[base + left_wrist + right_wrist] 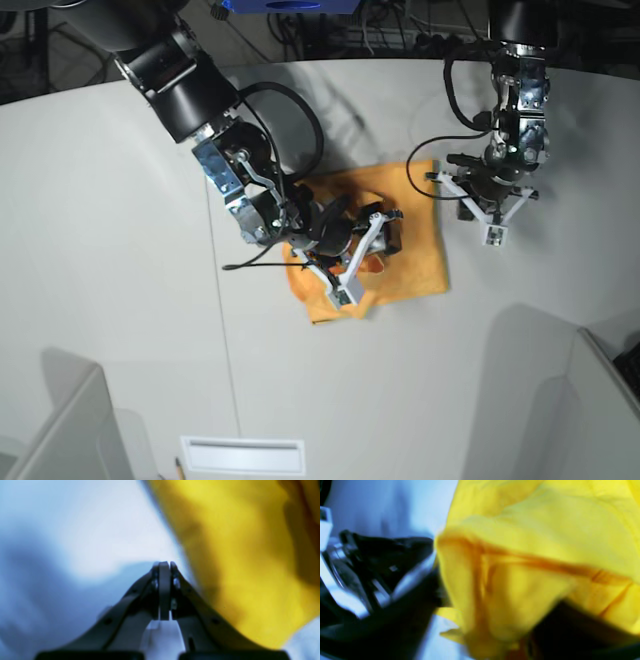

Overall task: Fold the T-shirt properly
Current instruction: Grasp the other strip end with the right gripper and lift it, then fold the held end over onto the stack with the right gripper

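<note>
a: where's the t-shirt (pixel 400 255)?
b: bunched mid-table (pixel 120 250), partly folded. right gripper (pixel 365 250) is raised above the table, a bunch of the cloth between its fingers.
a: left gripper (pixel 165 566)?
b: pinched together, empty, beside the cloth. next, probably flatten and fold again.

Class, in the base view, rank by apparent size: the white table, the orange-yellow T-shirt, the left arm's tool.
1. White table, largest.
2. Orange-yellow cotton T-shirt.
3. Left arm's tool, smallest, though it stands above the table, nearer the camera.
</note>
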Motion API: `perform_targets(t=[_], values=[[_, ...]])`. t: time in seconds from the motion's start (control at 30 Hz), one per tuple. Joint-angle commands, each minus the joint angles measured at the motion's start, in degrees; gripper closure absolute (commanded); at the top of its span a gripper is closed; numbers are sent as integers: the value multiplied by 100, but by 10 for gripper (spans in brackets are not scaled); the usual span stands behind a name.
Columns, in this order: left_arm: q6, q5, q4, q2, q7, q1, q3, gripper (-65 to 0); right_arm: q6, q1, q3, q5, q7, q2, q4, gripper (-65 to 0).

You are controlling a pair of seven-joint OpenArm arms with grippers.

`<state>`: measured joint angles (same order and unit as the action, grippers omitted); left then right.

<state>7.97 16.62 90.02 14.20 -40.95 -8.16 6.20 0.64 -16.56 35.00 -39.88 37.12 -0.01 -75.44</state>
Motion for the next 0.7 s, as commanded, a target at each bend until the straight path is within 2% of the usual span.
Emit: perform_targets(t=[0.0, 0.07, 0.3, 0.37, 0.53, 0.67], values=[[-19, 4, 128, 71, 82, -58, 246, 0, -34, -125, -15, -34, -112, -38, -153, -396], [-10, 4, 207, 71, 82, -155, 589, 0, -34, -116, -6, -34, -112, -38, -206, -456], [-10, 13, 550, 88, 82, -340, 1328, 0, -34, -151, 3, -34, 239, -91, -654, -459], [-10, 13, 567, 97, 82, -419, 1539, 0, -34, -160, 3, -25, 266, -214, -592, -459], [-10, 13, 541, 97, 82, -445, 1899, 0, -34, -169, 38, 608, 301, -522, -390, -447], [-10, 13, 550, 88, 82, -445, 1996, 0, -51, -212, 891, 783, 301, -601, -452, -402]])
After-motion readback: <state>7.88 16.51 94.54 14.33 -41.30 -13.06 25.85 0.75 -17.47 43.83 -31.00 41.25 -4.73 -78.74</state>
